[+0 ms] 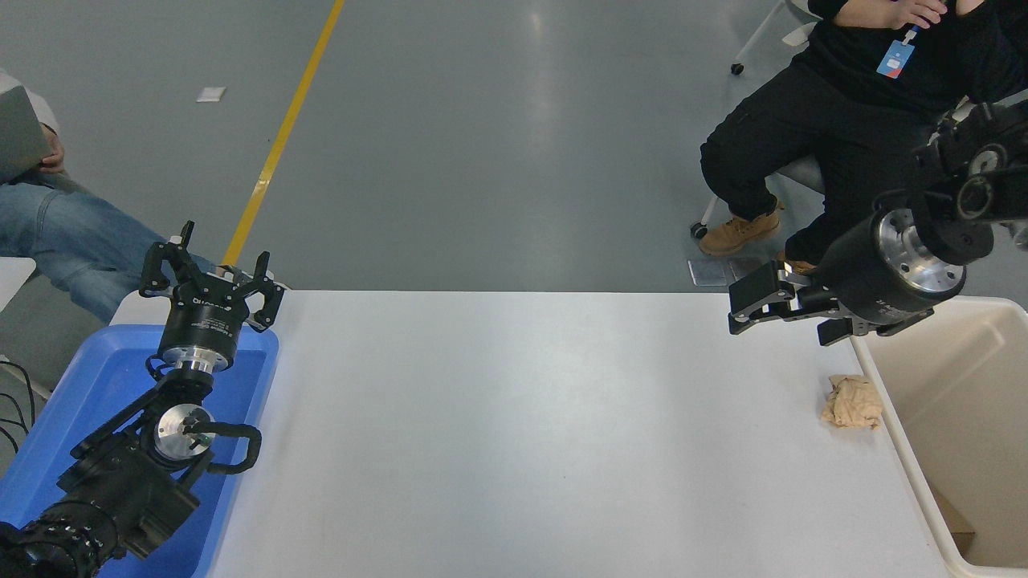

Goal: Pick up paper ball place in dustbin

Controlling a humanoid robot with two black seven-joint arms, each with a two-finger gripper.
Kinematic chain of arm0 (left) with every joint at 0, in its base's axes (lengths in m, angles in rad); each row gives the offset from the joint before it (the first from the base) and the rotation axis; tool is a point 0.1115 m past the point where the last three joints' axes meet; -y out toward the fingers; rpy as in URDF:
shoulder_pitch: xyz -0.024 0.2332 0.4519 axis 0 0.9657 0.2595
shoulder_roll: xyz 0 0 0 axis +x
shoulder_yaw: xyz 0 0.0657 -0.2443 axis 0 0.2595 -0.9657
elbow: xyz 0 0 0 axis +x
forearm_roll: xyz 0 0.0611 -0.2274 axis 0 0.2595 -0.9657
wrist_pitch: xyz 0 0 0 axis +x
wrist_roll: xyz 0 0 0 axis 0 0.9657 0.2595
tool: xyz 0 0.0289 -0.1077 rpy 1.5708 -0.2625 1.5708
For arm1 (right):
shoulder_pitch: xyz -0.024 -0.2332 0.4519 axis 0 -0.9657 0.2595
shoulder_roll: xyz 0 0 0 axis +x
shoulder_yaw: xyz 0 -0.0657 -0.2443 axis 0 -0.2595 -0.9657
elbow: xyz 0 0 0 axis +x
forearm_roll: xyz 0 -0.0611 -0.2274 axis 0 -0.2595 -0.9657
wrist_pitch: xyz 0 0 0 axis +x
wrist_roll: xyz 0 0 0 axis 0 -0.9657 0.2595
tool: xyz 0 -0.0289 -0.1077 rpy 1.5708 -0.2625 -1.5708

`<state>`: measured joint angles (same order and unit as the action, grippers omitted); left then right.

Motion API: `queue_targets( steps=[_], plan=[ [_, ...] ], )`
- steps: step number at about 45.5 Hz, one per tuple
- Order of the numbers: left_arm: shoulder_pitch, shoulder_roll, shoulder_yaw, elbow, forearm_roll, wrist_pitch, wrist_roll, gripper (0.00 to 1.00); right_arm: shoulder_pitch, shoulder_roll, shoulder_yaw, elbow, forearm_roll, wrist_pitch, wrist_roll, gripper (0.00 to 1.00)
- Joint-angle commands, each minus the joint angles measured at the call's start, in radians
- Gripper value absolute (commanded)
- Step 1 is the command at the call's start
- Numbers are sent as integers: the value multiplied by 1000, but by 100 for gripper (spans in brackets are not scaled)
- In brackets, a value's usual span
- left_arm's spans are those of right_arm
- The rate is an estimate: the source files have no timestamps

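Two black arms share a white table (pixel 522 433), and only one is near the work. Nearest the camera, left of the table, the left arm lies parked over a blue tray (pixel 48 474); its left gripper (pixel 210 277) points away with fingers spread and nothing in them. Right of the table stands the dustbin (pixel 976 385), a cream tub with its rounded rim against the table's edge. The paper ball (pixel 853 401) lies on the table just beside that rim, touching nothing but the tabletop. Farther back, past the ball, the right gripper (pixel 751 309) hangs above the table's far right corner, pointing nearly straight down, jaws released and empty. Beyond the table, one person sits on a chair at the far right and another sits at the far left.

The pick-up looks not yet begun. Done well, the gripper would centre over the wad, descend, and close gently, with the fingers kept clear of the bin's rim. The lift to the bin looks short.
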<state>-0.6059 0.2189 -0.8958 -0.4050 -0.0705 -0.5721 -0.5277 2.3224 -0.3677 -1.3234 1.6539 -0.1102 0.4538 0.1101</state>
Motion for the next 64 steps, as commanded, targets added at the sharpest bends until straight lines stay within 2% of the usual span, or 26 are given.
queue_targets(
  steps=[1, 37, 48, 64],
  plan=[
    [0, -1, 0, 0, 0, 0, 0, 99, 6, -2, -3, 1, 3, 0, 0, 100],
    [0, -1, 0, 0, 0, 0, 0, 99, -32, 27, -5, -45, 29, 3, 0, 100],
    [0, -1, 0, 0, 0, 0, 0, 99, -113, 27, -56, -131, 32, 13, -1, 100],
    [0, 0, 0, 0, 0, 0, 0, 99, -273, -48, -48, -296, 29, 25, 0, 100]
  ],
)
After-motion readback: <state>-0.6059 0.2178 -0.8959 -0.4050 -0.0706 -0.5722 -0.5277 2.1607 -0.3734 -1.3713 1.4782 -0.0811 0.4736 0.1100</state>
